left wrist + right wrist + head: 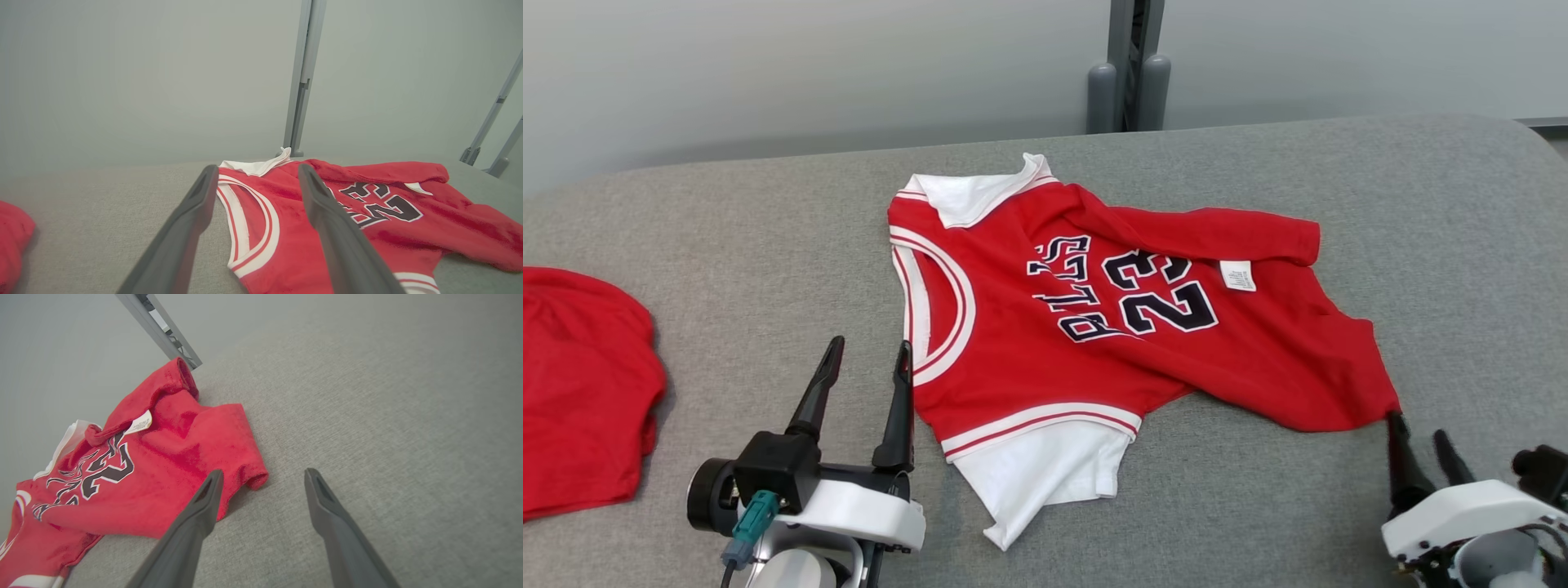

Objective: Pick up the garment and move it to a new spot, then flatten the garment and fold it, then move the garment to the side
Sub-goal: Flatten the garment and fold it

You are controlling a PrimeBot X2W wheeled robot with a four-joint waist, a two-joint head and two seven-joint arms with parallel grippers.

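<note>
The left gripper [870, 345] hovers at the near left, its white wrist level and its long dark fingers pointing away from the robot. The right gripper [1419, 426] sits at the near right, angled toward the cloth. The garment [1094, 327] is a soft red jersey with white trim, dark lettering and a 23. White fabric shows at its two sleeves, and a small white label [1238, 276] lies on the rumpled far fold. It lies in the middle of the grey woven surface [727, 229], between the two grippers. Both pairs of fingers stand wide apart and hold nothing. The left gripper's inner finger is just beside the neckline. The right's inner tip meets the red corner, contact unclear. Another red cloth [580, 384] lies far left
</note>
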